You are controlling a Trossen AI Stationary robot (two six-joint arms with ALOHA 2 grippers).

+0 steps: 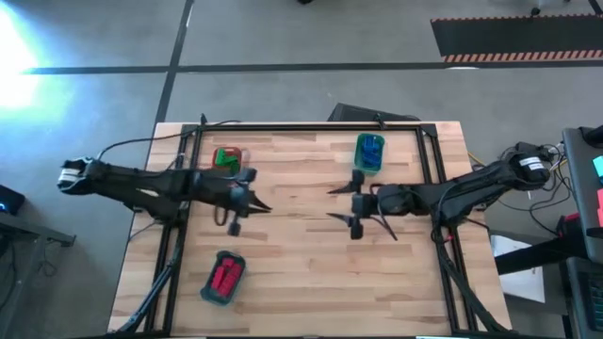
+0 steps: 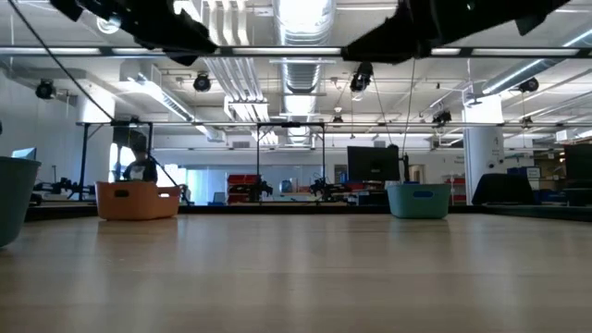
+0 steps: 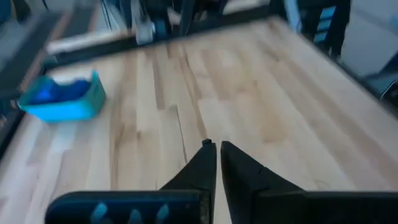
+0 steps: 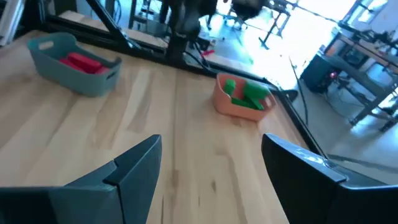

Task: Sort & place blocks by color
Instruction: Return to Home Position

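Observation:
Green blocks (image 1: 226,157) lie in an orange tray (image 1: 241,153) at the far left. Blue blocks (image 1: 369,149) lie in a light blue tray (image 1: 369,168) at the far right. Red blocks (image 1: 224,277) lie in a teal tray (image 1: 213,292) near the front left. My left gripper (image 1: 267,207) hangs shut over bare wood left of the table's middle, holding nothing (image 3: 217,146). My right gripper (image 1: 330,203) faces it from the right, open and empty (image 4: 211,149). The right wrist view shows the red blocks (image 4: 79,62) and the green blocks (image 4: 247,93) in their trays.
Both grippers are above the table top, tips a short way apart over the middle. A black frame (image 1: 311,127) runs along the far edge and down both sides of the table. In the low view the orange tray (image 2: 137,200) and blue tray (image 2: 418,200) stand far back.

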